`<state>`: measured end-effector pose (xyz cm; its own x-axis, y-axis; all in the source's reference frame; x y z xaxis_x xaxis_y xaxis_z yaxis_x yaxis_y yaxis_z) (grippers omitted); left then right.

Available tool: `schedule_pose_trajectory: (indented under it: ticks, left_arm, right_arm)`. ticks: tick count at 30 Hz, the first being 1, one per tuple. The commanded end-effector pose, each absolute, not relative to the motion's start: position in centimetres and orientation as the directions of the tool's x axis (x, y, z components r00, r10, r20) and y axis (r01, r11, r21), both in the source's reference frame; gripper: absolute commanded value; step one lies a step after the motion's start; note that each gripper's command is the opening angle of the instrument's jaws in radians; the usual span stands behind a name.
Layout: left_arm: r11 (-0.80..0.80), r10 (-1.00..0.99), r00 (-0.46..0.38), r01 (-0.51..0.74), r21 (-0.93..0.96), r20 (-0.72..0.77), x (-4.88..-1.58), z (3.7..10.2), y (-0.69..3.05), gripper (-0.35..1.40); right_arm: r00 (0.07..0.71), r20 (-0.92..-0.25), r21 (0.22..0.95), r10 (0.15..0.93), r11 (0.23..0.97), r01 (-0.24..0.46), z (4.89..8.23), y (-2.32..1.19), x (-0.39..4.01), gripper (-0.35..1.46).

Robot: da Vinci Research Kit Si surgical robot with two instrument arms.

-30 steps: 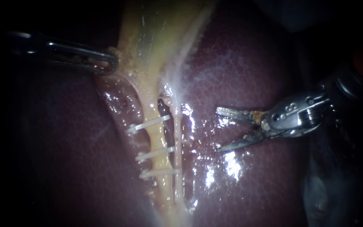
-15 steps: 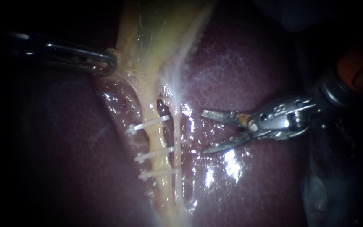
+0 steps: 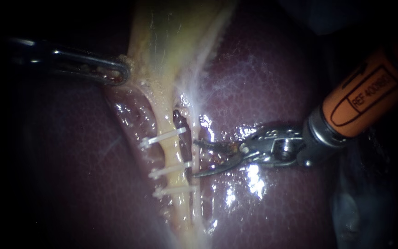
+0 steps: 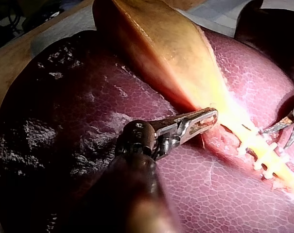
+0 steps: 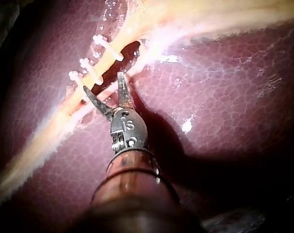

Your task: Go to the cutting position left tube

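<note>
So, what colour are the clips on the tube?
White; the clips show best in the endoscope view.

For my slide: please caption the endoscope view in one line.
Right instrument, jaws open, beside the three clips on the left tube; left instrument at the gallbladder edge.

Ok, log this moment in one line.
left instrument: jaws shut on gallbladder | right instrument: blades open, tips just short of left tube | clips: three on left tube | cut: not made
</note>
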<state>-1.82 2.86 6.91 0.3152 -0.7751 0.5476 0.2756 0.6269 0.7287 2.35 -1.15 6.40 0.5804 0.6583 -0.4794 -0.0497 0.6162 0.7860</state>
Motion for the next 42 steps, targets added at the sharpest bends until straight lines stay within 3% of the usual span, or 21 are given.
schedule_pose_trajectory:
  ticks: [1, 13, 26, 32, 42]
  left_arm:
    - [0.627, -0.775, 0.315, 0.276, 0.728, 0.548, -1.82, 6.92, 2.86, -0.35]
    - [0.628, -0.775, 0.315, 0.278, 0.727, 0.549, -1.83, 6.93, 2.84, -0.35]
    - [0.628, -0.774, 0.316, 0.274, 0.728, 0.549, -1.85, 6.96, 2.82, -0.35]
    - [0.629, -0.774, 0.316, 0.274, 0.728, 0.549, -1.85, 6.96, 2.82, -0.35]
    - [0.629, -0.773, 0.316, 0.274, 0.727, 0.549, -1.86, 6.97, 2.81, -0.35]
  right_arm:
    - [0.574, -0.468, 0.799, 0.672, 0.599, -0.050, 6.44, -1.15, 2.36, 1.34]
    - [0.536, -0.380, 0.885, 0.754, 0.465, -0.026, 6.74, -1.09, 2.39, 1.34]
    - [0.504, -0.303, 0.950, 0.809, 0.296, 0.097, 6.75, -1.06, 2.56, 1.34]
    - [0.499, -0.293, 0.955, 0.815, 0.268, 0.123, 6.76, -1.05, 2.68, 1.34]
    - [0.466, -0.309, 0.948, 0.829, 0.225, 0.227, 6.72, -1.07, 2.89, 1.32]
